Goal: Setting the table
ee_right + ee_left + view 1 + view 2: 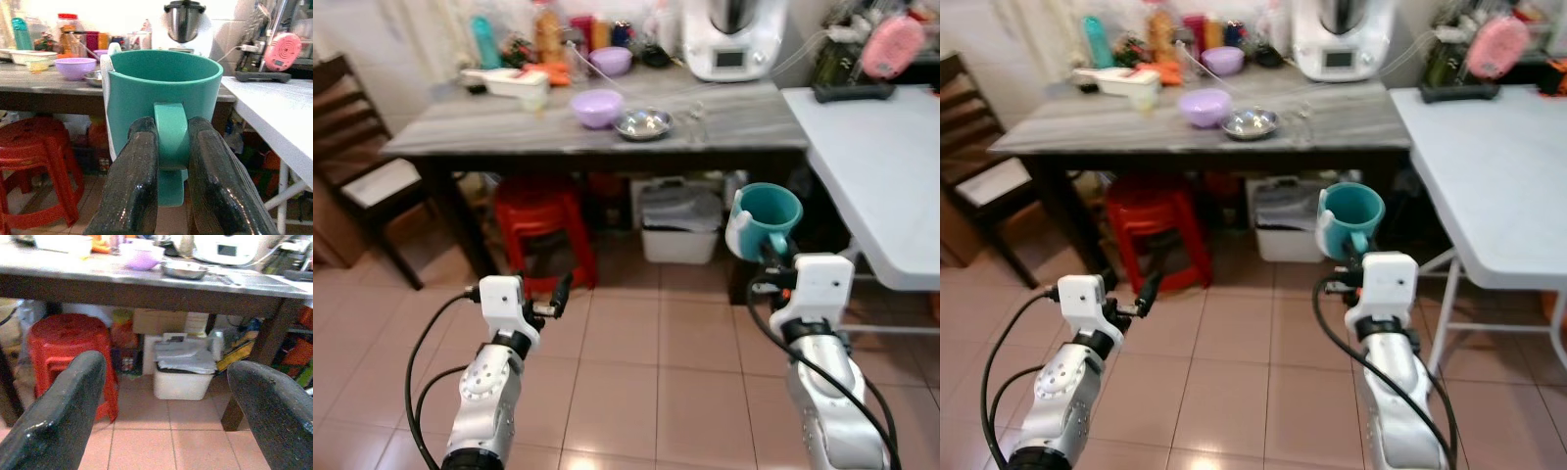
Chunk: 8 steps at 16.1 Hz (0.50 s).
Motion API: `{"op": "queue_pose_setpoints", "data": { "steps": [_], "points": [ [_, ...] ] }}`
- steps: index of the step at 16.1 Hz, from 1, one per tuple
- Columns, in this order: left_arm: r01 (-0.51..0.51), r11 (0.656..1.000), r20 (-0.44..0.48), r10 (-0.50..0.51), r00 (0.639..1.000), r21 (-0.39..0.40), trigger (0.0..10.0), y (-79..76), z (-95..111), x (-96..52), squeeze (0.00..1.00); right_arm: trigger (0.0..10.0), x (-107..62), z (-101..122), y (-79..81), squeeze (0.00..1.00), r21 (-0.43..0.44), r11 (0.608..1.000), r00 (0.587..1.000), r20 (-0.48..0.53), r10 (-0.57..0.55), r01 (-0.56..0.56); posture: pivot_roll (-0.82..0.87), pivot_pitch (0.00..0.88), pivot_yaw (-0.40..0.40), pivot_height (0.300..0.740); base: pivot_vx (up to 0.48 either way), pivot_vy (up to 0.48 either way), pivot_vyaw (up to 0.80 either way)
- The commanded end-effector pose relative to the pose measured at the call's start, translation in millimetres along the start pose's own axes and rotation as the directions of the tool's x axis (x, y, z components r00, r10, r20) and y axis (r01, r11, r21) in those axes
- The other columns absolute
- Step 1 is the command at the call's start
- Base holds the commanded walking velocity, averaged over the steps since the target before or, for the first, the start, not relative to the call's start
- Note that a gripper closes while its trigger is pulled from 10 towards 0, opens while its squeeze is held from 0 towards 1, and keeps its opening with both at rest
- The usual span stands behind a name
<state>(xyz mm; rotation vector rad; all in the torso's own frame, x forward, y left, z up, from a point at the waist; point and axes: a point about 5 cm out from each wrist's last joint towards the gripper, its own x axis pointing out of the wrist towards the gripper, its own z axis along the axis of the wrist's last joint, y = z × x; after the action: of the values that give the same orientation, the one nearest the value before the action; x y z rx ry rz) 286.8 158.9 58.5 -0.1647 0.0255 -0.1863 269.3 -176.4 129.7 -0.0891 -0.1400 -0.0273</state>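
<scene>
Mug (161,93), teal with a white patch on one side, is what I'm carrying: my right gripper (171,147) has both fingers pinched on its handle, one either side, and holds it upright above the tiled floor (636,372), in front of me and short of both tables. It looks empty from what I can see of the inside.

My left gripper (556,299) hangs lower on my left with its fingers (63,411) spread apart and nothing between them; past them I see a red stool (68,347) and a white bin (181,377) under the dark table (509,132).

I judge the job to be early. The white table (871,166) on my right is bare apart from a pink round device on a dark base and a black-and-orange item at its far edge, so if that is the one to set, nothing is laid there. The dark table ahead holds a purple bowl (597,106), a steel bowl (643,123), a glass (695,122) and a clutter of bottles and a kitchen machine (734,39) at the back. What's left: walk the mug to a table, set it down, let go, then fetch the other pieces.
</scene>
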Motion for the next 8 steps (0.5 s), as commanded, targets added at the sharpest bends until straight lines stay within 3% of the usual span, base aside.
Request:
{"op": "queue_pose_setpoints", "data": {
  "steps": [1,8],
  "points": [
    [0.034,0.999,0.035,-0.034,0.999,0.011,10.0,-4.8,10.5,6.8,0.0,10.0,2.2,7.6,-6.5,0.0,-0.011,1.0,0.999,0.033,-0.016,0.016,-0.11,0.0,0.107,0.74,0.364,0.0,0.0],
    [0.046,0.999,0.035,-0.046,0.998,0.004,10.0,-6.5,11.7,7.5,0.0,10.0,1.5,10.2,-8.6,0.0,-0.021,0.999,0.999,0.041,-0.023,0.024,-0.12,0.0,0.105,0.74,0.368,0.0,0.0]
  ]
}}
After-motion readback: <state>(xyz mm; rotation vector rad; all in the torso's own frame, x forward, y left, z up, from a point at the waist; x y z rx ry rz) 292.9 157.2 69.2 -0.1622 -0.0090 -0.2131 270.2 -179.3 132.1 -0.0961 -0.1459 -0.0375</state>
